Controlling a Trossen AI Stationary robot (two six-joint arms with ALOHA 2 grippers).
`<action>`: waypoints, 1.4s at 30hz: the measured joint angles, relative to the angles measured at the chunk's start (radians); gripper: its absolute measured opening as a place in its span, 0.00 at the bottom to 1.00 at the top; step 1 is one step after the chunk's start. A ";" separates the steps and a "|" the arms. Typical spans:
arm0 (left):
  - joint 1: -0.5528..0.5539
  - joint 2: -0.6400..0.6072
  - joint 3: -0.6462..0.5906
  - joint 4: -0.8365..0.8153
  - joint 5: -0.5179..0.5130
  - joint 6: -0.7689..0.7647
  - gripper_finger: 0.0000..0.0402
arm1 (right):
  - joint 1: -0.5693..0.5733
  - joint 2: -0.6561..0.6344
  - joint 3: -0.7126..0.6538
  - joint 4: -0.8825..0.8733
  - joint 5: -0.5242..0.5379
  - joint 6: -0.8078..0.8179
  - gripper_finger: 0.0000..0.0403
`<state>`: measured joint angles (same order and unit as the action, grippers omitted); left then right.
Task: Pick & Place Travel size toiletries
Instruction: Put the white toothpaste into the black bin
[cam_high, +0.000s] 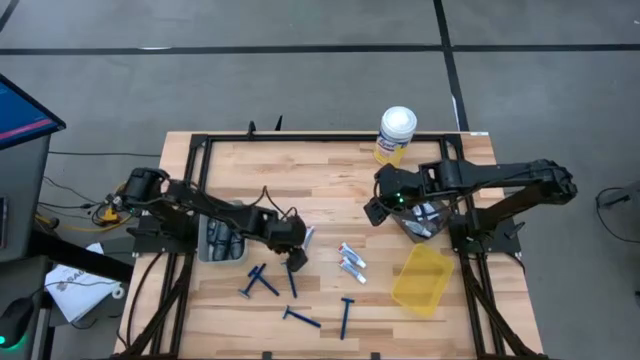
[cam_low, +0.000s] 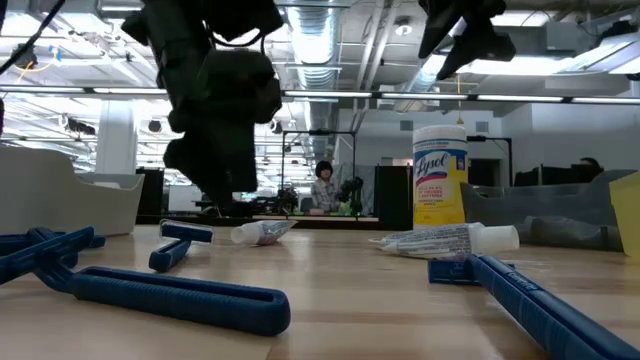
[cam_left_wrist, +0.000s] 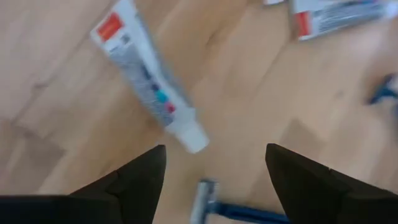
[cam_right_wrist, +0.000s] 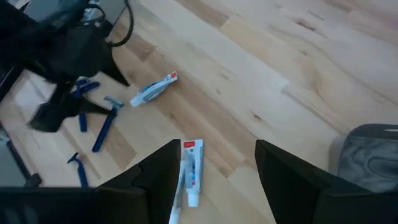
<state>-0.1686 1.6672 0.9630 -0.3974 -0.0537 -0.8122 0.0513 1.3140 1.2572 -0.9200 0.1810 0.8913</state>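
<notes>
My left gripper (cam_high: 296, 260) is open and hovers just over the table. In the left wrist view the head of a blue razor (cam_left_wrist: 205, 200) lies between and below its fingers, and a white tube (cam_left_wrist: 148, 79) lies flat just beyond. Several blue razors (cam_high: 262, 282) lie scattered near the table's near edge. Two more white tubes (cam_high: 351, 261) lie side by side at mid-table. My right gripper (cam_high: 378, 212) is open and raised above the table's right half; its wrist view looks down on those two tubes (cam_right_wrist: 191, 169).
A grey bin (cam_high: 206, 240) holding dark pieces sits under the left arm. A second grey container (cam_high: 428, 222) and a yellow bin (cam_high: 422, 278) stand at the right. A yellow canister with a white lid (cam_high: 396, 133) stands at the far edge. Bare wood lies between the arms.
</notes>
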 joint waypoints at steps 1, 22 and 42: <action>-0.010 0.000 0.009 -0.032 -0.039 -0.003 0.68 | 0.008 0.000 0.000 0.001 0.000 0.000 0.49; -0.050 0.142 0.030 0.002 -0.197 -0.326 0.68 | 0.139 0.000 0.000 -0.022 0.000 -0.116 0.46; -0.042 0.173 0.029 -0.043 -0.187 -0.377 0.11 | 0.151 0.000 -0.001 -0.022 0.006 -0.140 0.44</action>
<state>-0.2108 1.8399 0.9923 -0.4401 -0.2406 -1.1895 0.2020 1.3140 1.2564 -0.9416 0.1873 0.7517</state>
